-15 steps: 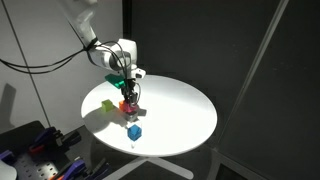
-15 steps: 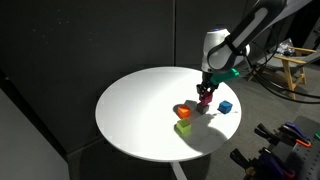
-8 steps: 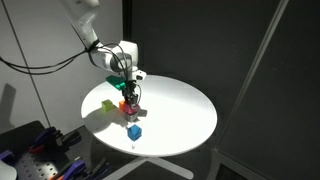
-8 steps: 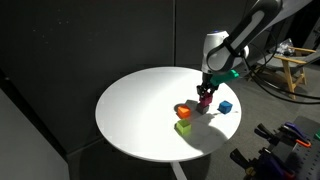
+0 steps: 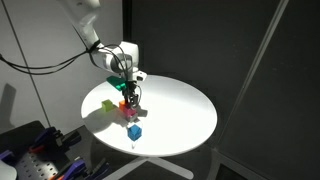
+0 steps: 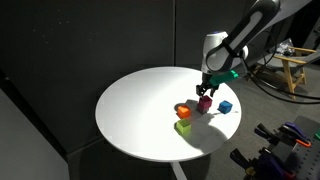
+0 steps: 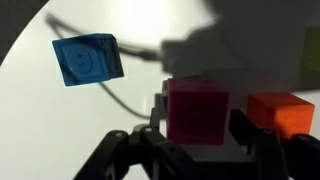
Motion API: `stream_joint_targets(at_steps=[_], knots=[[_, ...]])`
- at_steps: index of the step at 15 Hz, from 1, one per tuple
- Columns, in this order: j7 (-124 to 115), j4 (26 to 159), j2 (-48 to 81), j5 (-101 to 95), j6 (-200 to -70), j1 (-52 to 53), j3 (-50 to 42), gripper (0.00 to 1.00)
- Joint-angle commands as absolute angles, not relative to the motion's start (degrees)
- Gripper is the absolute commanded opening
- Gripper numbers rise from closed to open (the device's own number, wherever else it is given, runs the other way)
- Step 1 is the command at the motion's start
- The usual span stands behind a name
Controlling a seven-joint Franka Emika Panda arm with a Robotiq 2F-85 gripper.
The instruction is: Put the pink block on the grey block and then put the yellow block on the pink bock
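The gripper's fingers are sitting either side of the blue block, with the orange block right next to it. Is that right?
Not quite. The fingers sit either side of the pink block, not the blue one. The blue block lies apart on its own. The orange block is right next to the pink one. The wrist view shows it.

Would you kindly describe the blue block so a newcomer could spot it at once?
On the round white table, find the gripper over the pink block. The blue block sits alone beside them, nearer the rim, the only blue cube.
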State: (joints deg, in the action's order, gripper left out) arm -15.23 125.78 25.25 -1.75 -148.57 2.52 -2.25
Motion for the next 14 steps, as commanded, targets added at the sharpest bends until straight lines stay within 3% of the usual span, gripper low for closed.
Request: stream_joint_targets(at_steps=[1, 14], knots=[[-12.89, 124.86, 25.59, -0.16, -148.45, 1.82, -2.04, 1.00], [-14.90, 124.50, 20.71, -1.02, -141.04, 4.31, -1.88, 1.00]])
